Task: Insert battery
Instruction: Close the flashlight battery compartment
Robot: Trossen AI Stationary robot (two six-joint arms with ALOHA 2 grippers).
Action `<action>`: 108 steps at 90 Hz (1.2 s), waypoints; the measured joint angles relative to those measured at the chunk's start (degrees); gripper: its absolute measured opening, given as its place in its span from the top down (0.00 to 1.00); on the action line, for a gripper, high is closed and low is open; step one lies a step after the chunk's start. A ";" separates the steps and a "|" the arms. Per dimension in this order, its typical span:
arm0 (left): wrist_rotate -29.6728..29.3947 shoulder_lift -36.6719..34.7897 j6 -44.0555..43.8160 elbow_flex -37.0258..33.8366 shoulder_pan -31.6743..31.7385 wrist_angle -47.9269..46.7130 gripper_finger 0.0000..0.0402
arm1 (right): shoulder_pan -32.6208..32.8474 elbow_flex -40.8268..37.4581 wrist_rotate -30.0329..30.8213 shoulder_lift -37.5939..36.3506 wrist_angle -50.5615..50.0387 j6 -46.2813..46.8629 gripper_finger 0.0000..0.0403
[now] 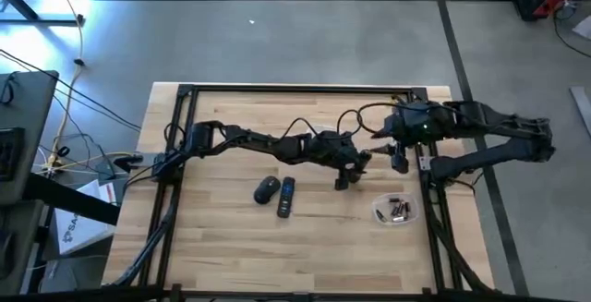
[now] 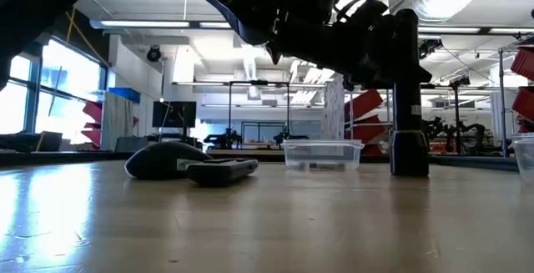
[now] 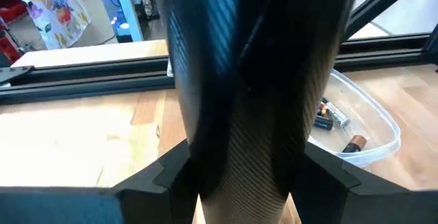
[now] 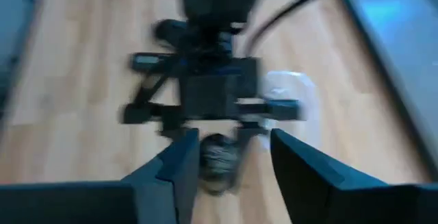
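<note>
My left gripper reaches over the table's middle and is shut on a dark cylinder with a woven pattern, which fills its wrist view. The cylinder also shows as a dark upright column in the low view. My right gripper hovers open just right of it, and its wrist view looks down on the left gripper. Loose batteries lie in a clear plastic tub near the right edge. My left gripper pinches the dark cylinder's side between its two fingers, one on each side, lying across it. The cylinder stands upright, and its lower end appears to rest on the table.
A black computer mouse and a dark remote lie side by side left of the grippers. A black frame runs around the wooden table. Bare wood lies along the near edge.
</note>
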 joint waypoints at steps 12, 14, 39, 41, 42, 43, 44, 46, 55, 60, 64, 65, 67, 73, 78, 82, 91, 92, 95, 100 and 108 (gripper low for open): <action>-1.20 0.00 0.01 0.00 -0.24 0.01 0.57 | 0.00 -2.94 -1.01 -1.82 0.18 -1.23 0.50; -1.28 0.00 0.02 0.00 -0.24 0.00 0.57 | -0.02 -3.41 -1.21 -1.96 0.28 -1.30 0.49; -2.18 0.00 0.04 0.02 -0.24 0.00 0.57 | -0.30 -4.63 -4.22 1.62 0.96 -7.58 0.45; -2.20 0.00 0.03 0.02 -0.24 0.00 0.57 | -0.30 -4.63 -4.50 2.07 0.90 -8.08 0.45; -2.22 0.00 0.02 0.02 -0.24 0.00 0.57 | -0.30 -4.63 -4.67 2.30 0.88 -8.39 0.46; -2.22 0.00 0.02 0.02 -0.24 0.00 0.57 | -0.30 -4.63 -4.82 2.51 0.85 -8.79 0.46; -2.22 0.00 0.03 0.02 -0.24 0.00 0.57 | -0.30 -4.63 -4.94 2.71 0.81 -9.17 0.46; -2.22 0.00 0.08 0.02 -0.24 0.00 0.57 | -0.30 -4.63 -4.98 3.05 0.70 -9.61 0.47; -2.21 -0.01 0.09 0.03 -0.24 0.00 0.57 | -0.33 -4.63 -4.97 4.01 -0.07 -11.05 0.49; -2.20 0.00 0.11 0.04 -0.24 -0.02 0.57 | -0.34 -4.57 -4.97 4.11 0.01 -11.98 0.51; -2.20 -0.02 0.11 0.04 -0.24 0.00 0.57 | -0.32 -4.22 -4.94 4.11 -0.04 -12.78 0.52; -2.20 -0.02 0.11 0.04 -0.24 0.00 0.57 | -0.32 -4.09 -4.92 4.11 -0.01 -12.92 0.52; -2.20 -0.02 0.11 0.04 -0.24 0.00 0.57 | -0.35 -3.80 -4.86 4.08 0.19 -13.12 0.52; -2.26 -0.02 0.17 0.04 -0.21 0.00 0.57 | -0.72 -3.25 -4.81 4.03 0.78 -13.38 0.54; -2.26 -0.02 0.16 0.04 -0.21 0.00 0.57 | -1.13 -3.21 -4.96 4.04 0.71 -13.38 0.55; -2.29 -0.02 0.15 0.04 -0.21 0.00 0.57 | -1.47 -3.27 -4.98 4.10 0.66 -13.39 0.56; -2.29 -0.02 0.15 0.04 -0.21 0.02 0.57 | -1.68 -3.55 -5.14 4.60 0.22 -13.53 0.59; -2.29 -0.02 0.15 0.04 -0.21 0.03 0.57 | -1.68 -3.56 -5.23 4.71 0.22 -13.60 0.59; -2.29 -0.02 0.15 0.04 -0.21 0.04 0.57 | -1.67 -3.56 -5.65 5.02 0.28 -13.75 0.60; -2.11 -0.02 0.13 0.04 -0.21 0.02 0.57 | -1.68 -3.56 -6.89 5.24 0.52 -13.84 0.62; -1.87 -0.02 0.13 0.04 -0.30 -0.03 0.57 | -1.67 -3.56 -9.00 5.36 0.83 -13.83 0.63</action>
